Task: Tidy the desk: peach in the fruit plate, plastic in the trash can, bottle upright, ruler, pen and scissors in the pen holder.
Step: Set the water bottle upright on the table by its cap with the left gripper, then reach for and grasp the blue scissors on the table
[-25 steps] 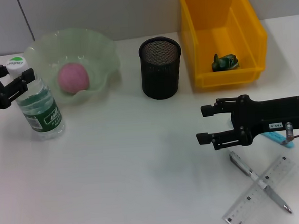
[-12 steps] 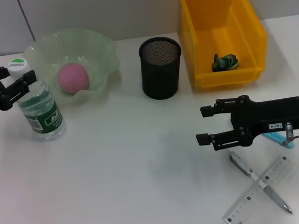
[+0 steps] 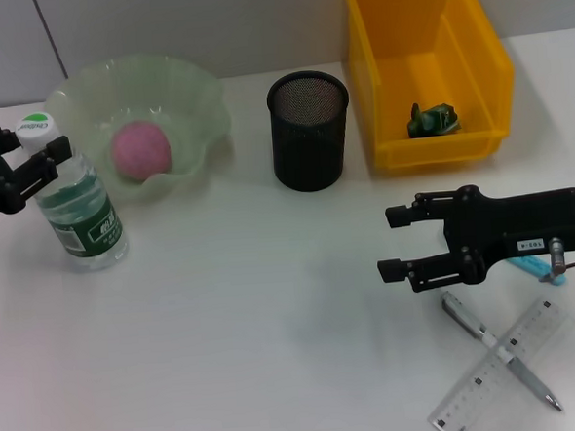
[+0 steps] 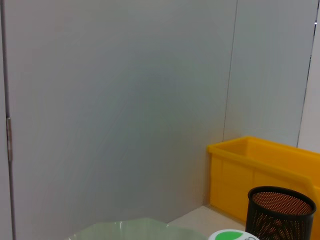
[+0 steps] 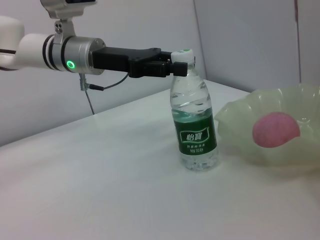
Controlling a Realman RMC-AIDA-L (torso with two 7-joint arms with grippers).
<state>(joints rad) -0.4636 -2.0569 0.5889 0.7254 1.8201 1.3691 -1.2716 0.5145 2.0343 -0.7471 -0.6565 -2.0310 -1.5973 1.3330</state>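
Note:
The clear bottle (image 3: 80, 201) with a green label stands upright on the table beside the fruit plate (image 3: 190, 92). My left gripper (image 3: 35, 141) is shut on its neck just under the white cap; the bottle (image 5: 195, 125) and left gripper (image 5: 172, 67) also show in the right wrist view. The pink peach (image 3: 142, 149) lies in the plate. Green plastic (image 3: 431, 121) lies in the yellow trash can (image 3: 483, 57). My right gripper (image 3: 391, 239) hovers open and empty, behind the pen (image 3: 501, 351) crossing the clear ruler (image 3: 497, 371). The scissors' blue handle (image 3: 537, 269) peeks from under the arm. The black pen holder (image 3: 309, 129) stands at the middle back.
The pale green plate (image 5: 240, 130) sits close behind the bottle. The white cap (image 4: 231, 235), the mesh holder (image 4: 280, 212) and the yellow bin (image 4: 265, 170) show in the left wrist view against a grey wall.
The bottle and my left gripper have barely moved. The right arm has not moved.

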